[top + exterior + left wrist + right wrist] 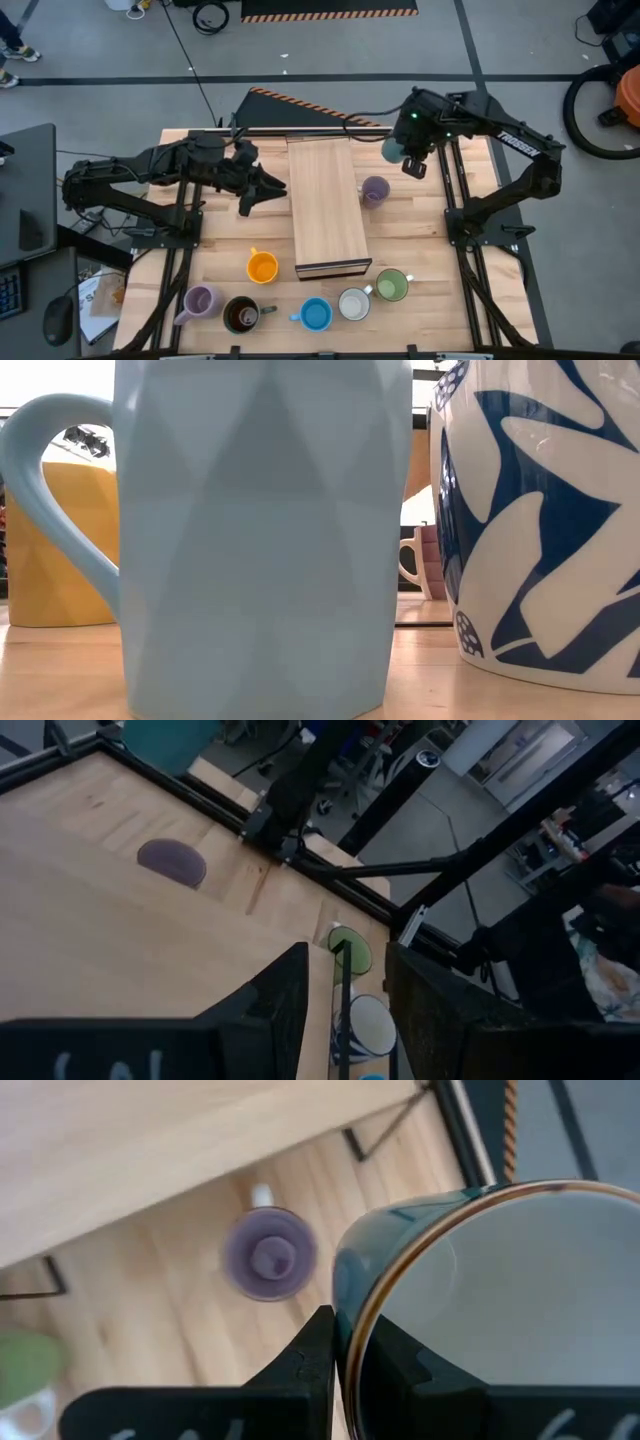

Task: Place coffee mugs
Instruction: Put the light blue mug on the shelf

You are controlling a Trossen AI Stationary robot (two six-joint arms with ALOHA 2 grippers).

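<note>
Left gripper (pixel 247 205) is hovering over the desk (pixel 220 240) beside the wooden board (pixel 326 205), jaws standing narrowly apart and holding nothing. Along the near edge are sitting a lavender mug (pixel 199 301), a dark brown mug (pixel 240 314) whose contents are hard to make out, an orange mug (pixel 262 267), a blue mug (pixel 316 314), a white mug (pixel 353 303) and a green mug (pixel 391 285). A second lavender mug (pixel 375 189) is standing just right of the board. Right gripper (pixel 414 163) is pinching a teal mug's (pixel 480 1310) rim above the far desk edge; its interior is showing empty.
</note>
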